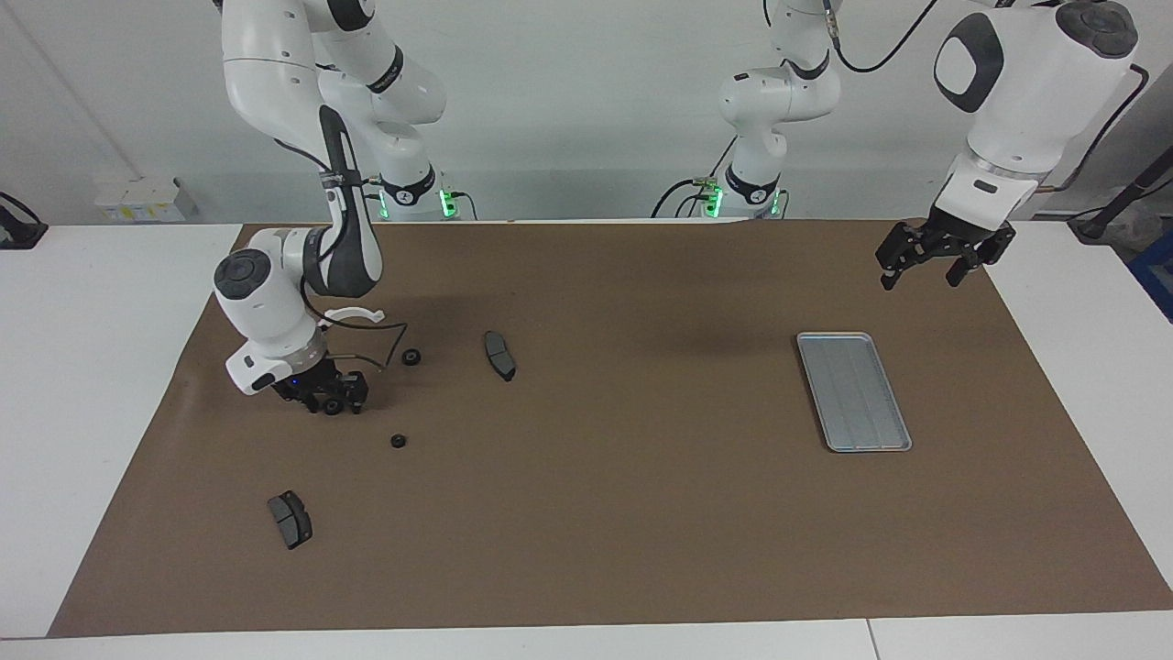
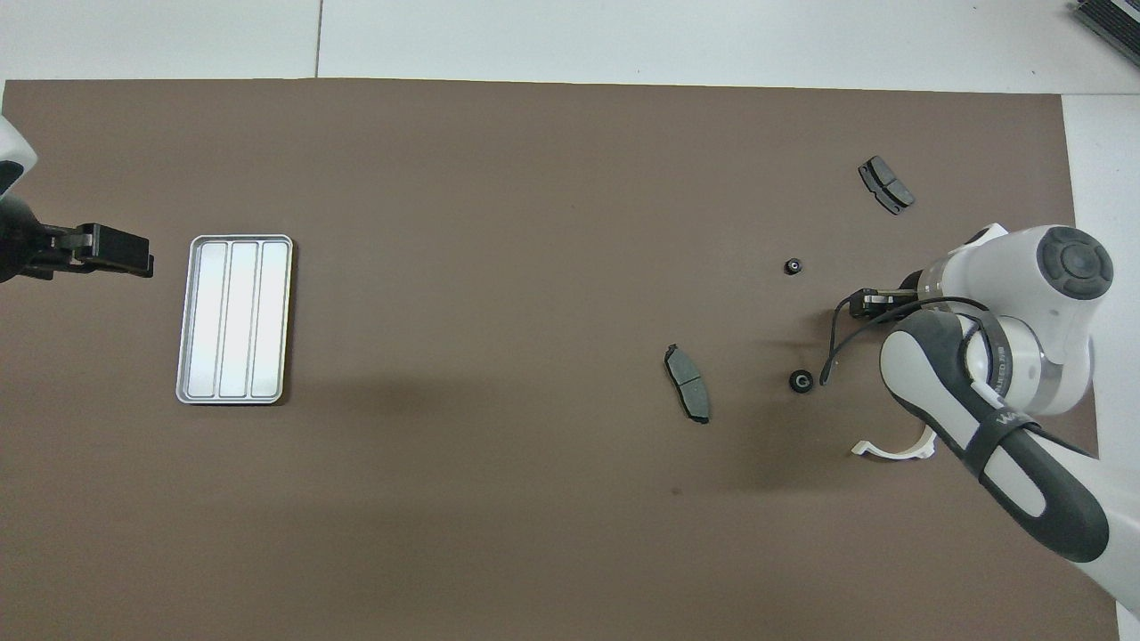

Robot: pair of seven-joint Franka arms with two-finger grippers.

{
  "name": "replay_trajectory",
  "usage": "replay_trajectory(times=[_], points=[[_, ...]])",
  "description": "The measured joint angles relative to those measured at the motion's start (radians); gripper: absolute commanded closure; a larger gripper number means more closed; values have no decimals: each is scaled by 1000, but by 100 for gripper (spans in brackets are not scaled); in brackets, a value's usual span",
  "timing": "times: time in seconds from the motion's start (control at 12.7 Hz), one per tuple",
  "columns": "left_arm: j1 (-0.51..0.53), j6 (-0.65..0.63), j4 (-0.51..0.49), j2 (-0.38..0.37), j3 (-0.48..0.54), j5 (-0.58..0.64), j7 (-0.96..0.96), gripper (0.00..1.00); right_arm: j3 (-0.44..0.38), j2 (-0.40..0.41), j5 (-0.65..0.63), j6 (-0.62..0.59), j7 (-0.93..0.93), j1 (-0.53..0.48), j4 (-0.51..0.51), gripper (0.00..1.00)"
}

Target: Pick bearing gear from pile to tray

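The pile lies at the right arm's end of the brown mat. My right gripper point(image 1: 332, 400) is down at the mat there, its fingers drawn in on a small black bearing gear point(image 1: 332, 407); in the overhead view the right gripper point(image 2: 866, 304) covers that gear. Two more black gears point(image 1: 411, 357) point(image 1: 398, 441) lie loose close by. The silver tray point(image 1: 852, 390) rests with nothing in it toward the left arm's end. My left gripper point(image 1: 919, 273) waits open in the air, over the mat's edge beside the tray.
Two dark grey brake pads point(image 1: 499, 355) point(image 1: 290, 519) and a white half-ring bracket point(image 1: 353, 316) lie around the gears. A black cable loops off the right wrist beside the nearest loose gear. Bare brown mat stretches between pile and tray.
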Motion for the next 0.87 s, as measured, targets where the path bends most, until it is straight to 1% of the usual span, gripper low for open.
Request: replay_trajectory(times=[0.16,0.55,0.71,0.87], points=[[0,0,0,0,0,0,0,0,1,-6,0,-2,0,0,-3,100],[0,0,0,0,0,0,0,0,7,-19,0,-5,1,16,2,100],[0,0,0,0,0,0,0,0,10,-38,1,-42,52,64,20,100],[0,0,0,0,0,0,0,0,13,-47,1,-89,169,135,57,100]])
